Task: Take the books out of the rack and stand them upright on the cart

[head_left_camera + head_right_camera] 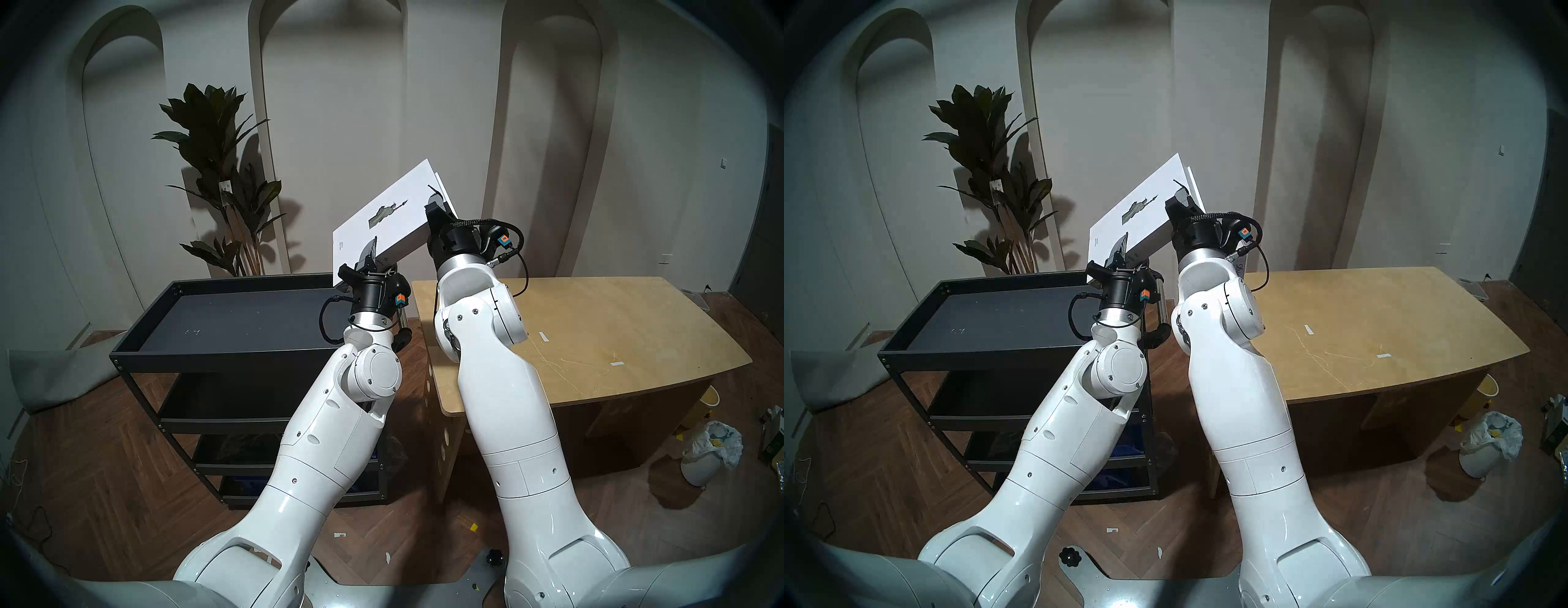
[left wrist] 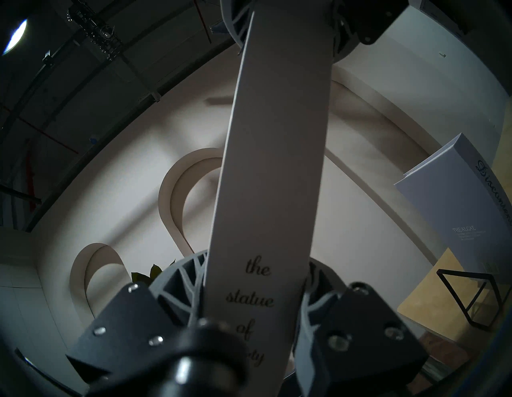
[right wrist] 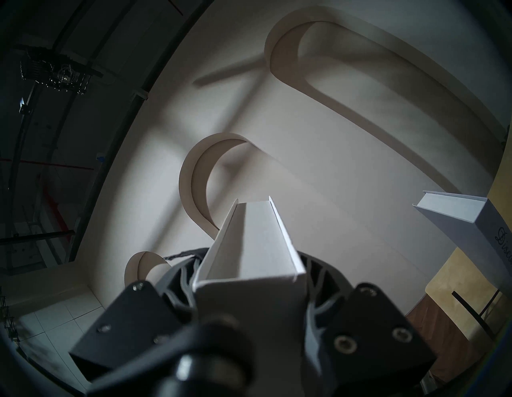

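1. Two white robot arms hold one white Statue of Liberty book [image 1: 392,216] aloft, tilted, between cart [image 1: 220,352] and wooden table [image 1: 594,339].
2. Left gripper [image 1: 365,264] pinches its spine end; right gripper [image 3: 250,280] brackets the other end, grip unclear.
3. One wire rack [image 2: 483,298] holds one "Discontent" book [image 2: 454,205].
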### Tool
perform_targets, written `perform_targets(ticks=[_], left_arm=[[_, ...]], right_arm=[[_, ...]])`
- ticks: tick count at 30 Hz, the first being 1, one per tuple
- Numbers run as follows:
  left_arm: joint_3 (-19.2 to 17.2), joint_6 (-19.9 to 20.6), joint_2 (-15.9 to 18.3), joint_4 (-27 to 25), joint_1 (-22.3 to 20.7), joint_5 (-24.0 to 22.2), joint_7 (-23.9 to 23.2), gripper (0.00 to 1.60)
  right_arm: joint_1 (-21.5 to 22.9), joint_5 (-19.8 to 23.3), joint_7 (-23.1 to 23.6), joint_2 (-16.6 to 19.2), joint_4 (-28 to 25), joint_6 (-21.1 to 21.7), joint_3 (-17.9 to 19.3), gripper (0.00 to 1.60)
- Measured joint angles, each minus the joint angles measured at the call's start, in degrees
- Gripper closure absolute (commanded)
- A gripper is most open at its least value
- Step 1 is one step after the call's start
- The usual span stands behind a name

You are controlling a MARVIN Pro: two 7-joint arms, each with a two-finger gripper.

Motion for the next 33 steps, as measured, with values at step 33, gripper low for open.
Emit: perform_targets(ticks=[33], left_arm=[[-11.8,6.6,-2.6,-5.1,1.1,-21.8,-15.6,1.6]], right_arm=[[-1.4,-13.9,-3.5,4.6,-20.7,-7.5,2.1,0.0]])
